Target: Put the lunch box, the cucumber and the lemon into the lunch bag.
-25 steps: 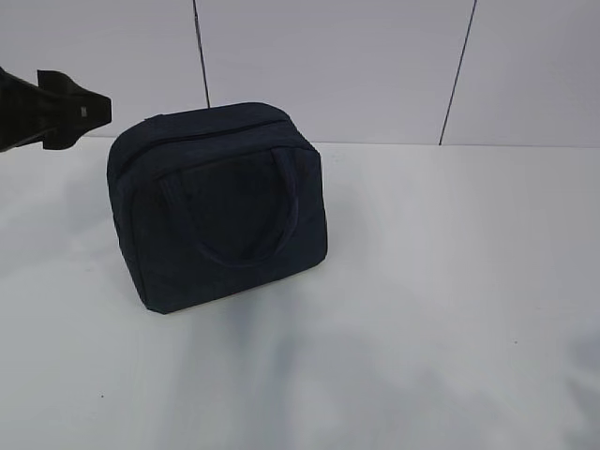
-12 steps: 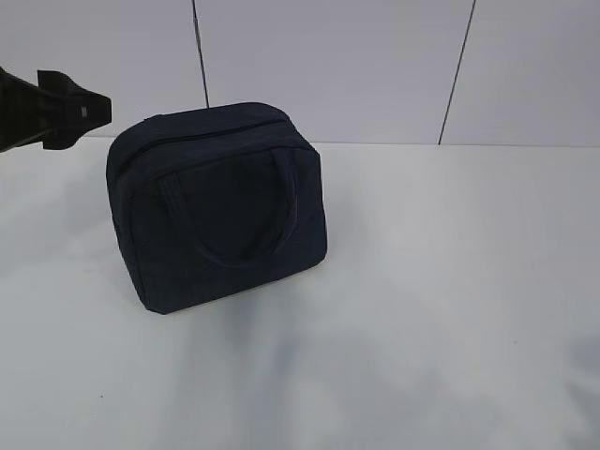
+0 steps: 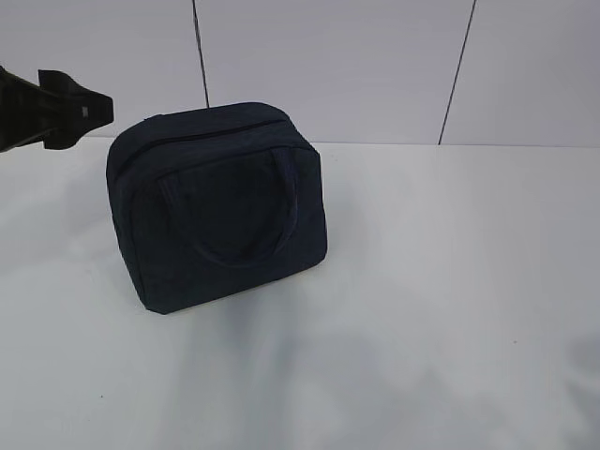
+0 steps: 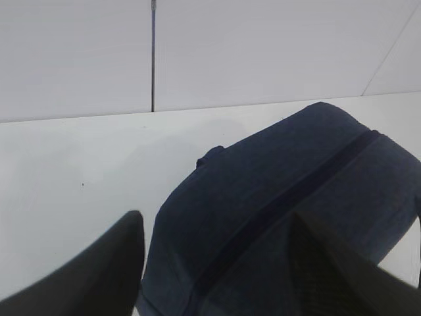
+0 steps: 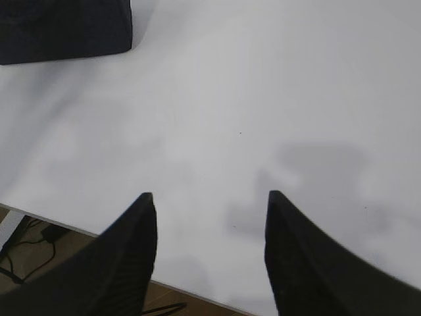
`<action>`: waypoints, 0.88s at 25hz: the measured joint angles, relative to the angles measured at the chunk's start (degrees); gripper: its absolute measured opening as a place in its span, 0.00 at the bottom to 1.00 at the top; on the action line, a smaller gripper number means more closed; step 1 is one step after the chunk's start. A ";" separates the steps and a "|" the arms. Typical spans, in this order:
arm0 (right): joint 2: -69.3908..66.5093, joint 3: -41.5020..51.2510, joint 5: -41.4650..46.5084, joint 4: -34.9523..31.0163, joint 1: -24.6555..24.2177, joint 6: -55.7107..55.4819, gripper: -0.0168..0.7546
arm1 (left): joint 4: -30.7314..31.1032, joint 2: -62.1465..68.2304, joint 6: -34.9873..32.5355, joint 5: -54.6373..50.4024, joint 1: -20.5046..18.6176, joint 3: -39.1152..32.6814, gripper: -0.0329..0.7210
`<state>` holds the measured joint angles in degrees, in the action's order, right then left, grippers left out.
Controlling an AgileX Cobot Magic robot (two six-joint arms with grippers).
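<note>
We start with the desk (image 3: 450,309), a smooth matte white slab that fills the lower two thirds of the exterior frame. Its far edge meets a pale panelled wall (image 3: 337,66) crossed by two thin dark seams. In the right wrist frame its near edge cuts across the lower left corner, with brown floor and dark cables below it. The whole right half and the foreground of the exterior frame are bare white surface.

Next comes the lunch bag (image 3: 220,211), left of centre in the exterior frame. It is boxy, with soft rounded corners and a finely woven dark navy fabric, and it stands upright on the desk, turned slightly askew. A loop handle (image 3: 239,248) hangs flat against the face turned to the camera, and a darker zipper band (image 4: 283,197) runs along the top, closed as far as we can see. Only this bag shows among the task's things.

The left hand (image 4: 217,263) appears as two dull black tapering fingers at the bottom of the left wrist frame, spread apart, poised over one end of the bag and grasping nothing. In the exterior frame it sits at the upper left edge, just beside the bag's top corner.

The right hand (image 5: 210,243) hovers spread and unloaded over the desk's near edge, well apart from the bag, whose corner shows in the upper left of that frame.
</note>
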<state>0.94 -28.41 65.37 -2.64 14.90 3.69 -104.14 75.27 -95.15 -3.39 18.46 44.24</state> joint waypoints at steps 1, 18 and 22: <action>0.00 0.00 0.00 0.00 0.00 0.00 0.57 | 0.00 0.00 0.00 -0.37 0.00 0.00 0.68; 0.00 0.00 0.08 0.00 0.00 0.00 0.57 | 44.14 -2.10 38.37 -9.82 -1.21 0.00 0.68; 0.00 0.00 0.08 0.00 0.00 0.00 0.57 | 80.53 -7.27 67.88 -21.00 -1.46 0.21 0.68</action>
<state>0.94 -28.41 65.45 -2.64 14.90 3.69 -23.61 68.00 -27.27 -24.39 17.00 44.44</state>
